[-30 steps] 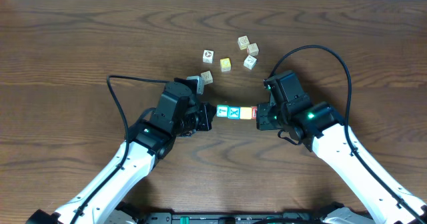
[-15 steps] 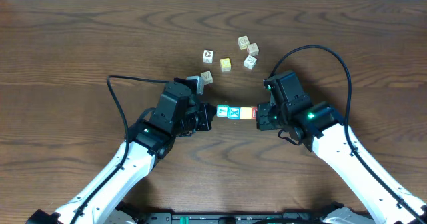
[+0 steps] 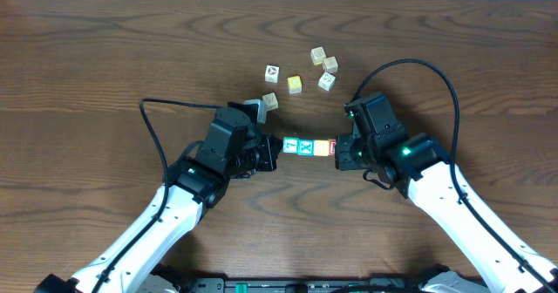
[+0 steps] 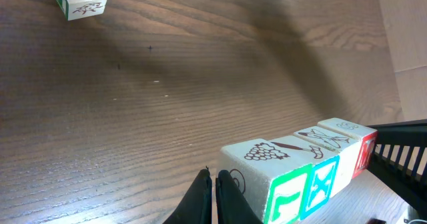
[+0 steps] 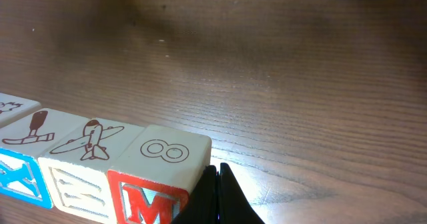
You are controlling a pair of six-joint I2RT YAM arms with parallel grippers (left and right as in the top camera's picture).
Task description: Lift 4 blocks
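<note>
Four blocks point(image 3: 308, 146) are held in one row above the surface point(image 3: 105, 66), long axis running left-right between the arms. Left jaws are pressed together, butting the green block point(image 4: 288, 197). Right jaws are pressed together against the red M block point(image 5: 150, 201). Both are equally near; the row is off the surface

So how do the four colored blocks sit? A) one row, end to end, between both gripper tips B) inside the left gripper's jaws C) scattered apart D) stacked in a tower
A: the blocks form one touching row, left gripper at the green end, right gripper at the red end.
</note>
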